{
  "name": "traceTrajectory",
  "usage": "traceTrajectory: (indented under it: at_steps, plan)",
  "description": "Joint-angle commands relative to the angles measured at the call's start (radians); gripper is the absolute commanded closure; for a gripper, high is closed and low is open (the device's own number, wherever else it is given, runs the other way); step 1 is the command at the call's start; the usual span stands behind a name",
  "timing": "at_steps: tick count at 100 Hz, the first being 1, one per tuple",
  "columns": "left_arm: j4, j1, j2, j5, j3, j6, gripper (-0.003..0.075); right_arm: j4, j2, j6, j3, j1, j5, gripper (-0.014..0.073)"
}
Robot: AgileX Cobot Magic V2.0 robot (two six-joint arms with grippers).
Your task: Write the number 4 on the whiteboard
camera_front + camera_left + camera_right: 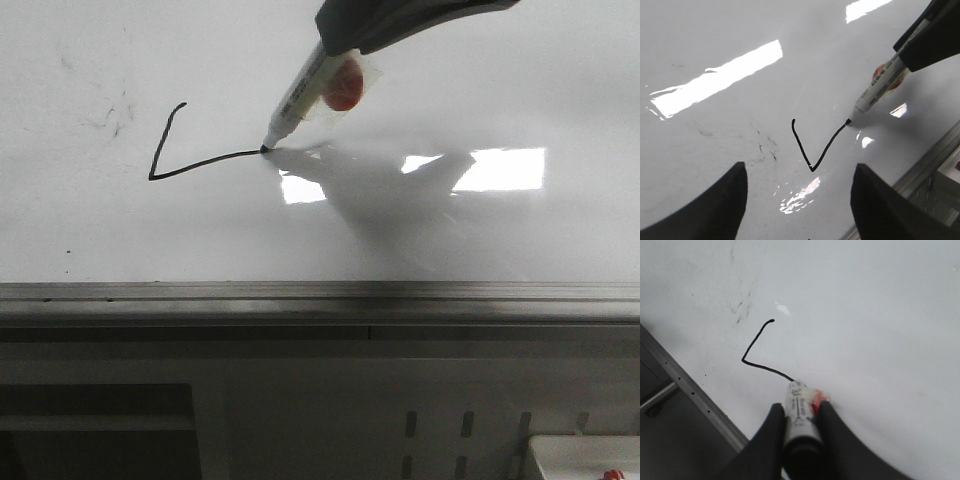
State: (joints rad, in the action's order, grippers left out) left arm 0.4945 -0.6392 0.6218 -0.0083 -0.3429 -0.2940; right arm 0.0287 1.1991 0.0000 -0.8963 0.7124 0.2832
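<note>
The whiteboard [480, 70] lies flat, glossy white. On it the number 4 [172, 165] shows as two joined black strokes: a short slanted stroke down and a line running right. My right gripper [345, 42] is shut on a white marker [300, 95] with red tape, held slanted, and its tip [265, 149] touches the end of the line. In the right wrist view the fingers [775, 422] clamp the marker [799, 412] behind the strokes [752, 354]. My left gripper [800, 175] is open and empty above the board, near the strokes [812, 155].
Faint grey smudges [115, 115] lie left of the strokes. Bright glare patches [500, 168] sit to the right. A grey metal edge rail [320, 297] runs along the board's near side, with a slotted white frame [440, 425] below it.
</note>
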Motion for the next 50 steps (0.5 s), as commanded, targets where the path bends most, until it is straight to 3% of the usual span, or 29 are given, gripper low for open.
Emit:
traceTrajectory:
  at_steps: [1,23,50]
  plan:
    - [-0.011,0.003,0.0,-0.065,-0.03,-0.01,0.0314,-0.013,-0.038,0.0,-0.068,0.029,-0.054,0.0648]
    - [-0.011,0.003,0.0,-0.07,-0.03,-0.01,0.0313,-0.029,0.018,0.0,-0.174,0.041,-0.056,0.0648]
    - [-0.011,0.003,0.0,-0.074,-0.03,-0.01,0.0314,-0.029,0.097,0.0,-0.166,0.015,-0.072,0.0648]
